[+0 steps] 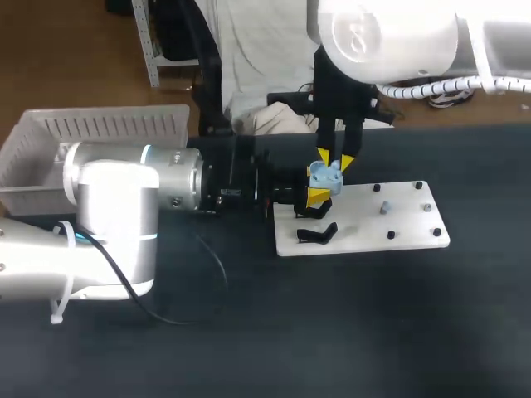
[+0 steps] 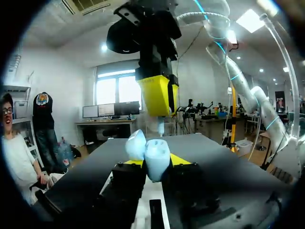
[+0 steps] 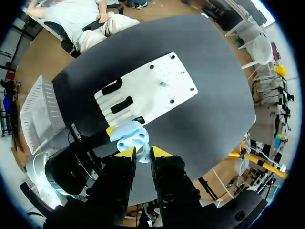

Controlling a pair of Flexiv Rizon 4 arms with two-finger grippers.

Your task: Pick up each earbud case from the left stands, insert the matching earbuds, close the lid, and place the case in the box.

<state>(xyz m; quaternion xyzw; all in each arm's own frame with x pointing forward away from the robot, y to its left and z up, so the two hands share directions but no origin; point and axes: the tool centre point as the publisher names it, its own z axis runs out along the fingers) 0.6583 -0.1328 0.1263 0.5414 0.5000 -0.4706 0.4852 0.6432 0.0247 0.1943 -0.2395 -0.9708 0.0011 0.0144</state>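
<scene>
A light blue earbud case (image 1: 326,176) hangs above the far left edge of the white board (image 1: 390,217), its lid open. My left gripper (image 1: 317,196) comes in from the left and is shut on the case (image 2: 155,160) from both sides. My right gripper (image 1: 335,162) points straight down onto it. In the right wrist view a small light blue earbud (image 3: 142,155) sits between the right gripper's (image 3: 143,152) fingers, right at the open case (image 3: 129,134). From the left wrist view, the right gripper (image 2: 159,98) stands directly over the case.
Three black stands (image 1: 318,235) lie on the board's left end, under the grippers. Small pegs and a grey-blue piece (image 1: 384,207) dot the board's right half. A white slatted basket (image 1: 99,133) sits at the far left, behind my left arm.
</scene>
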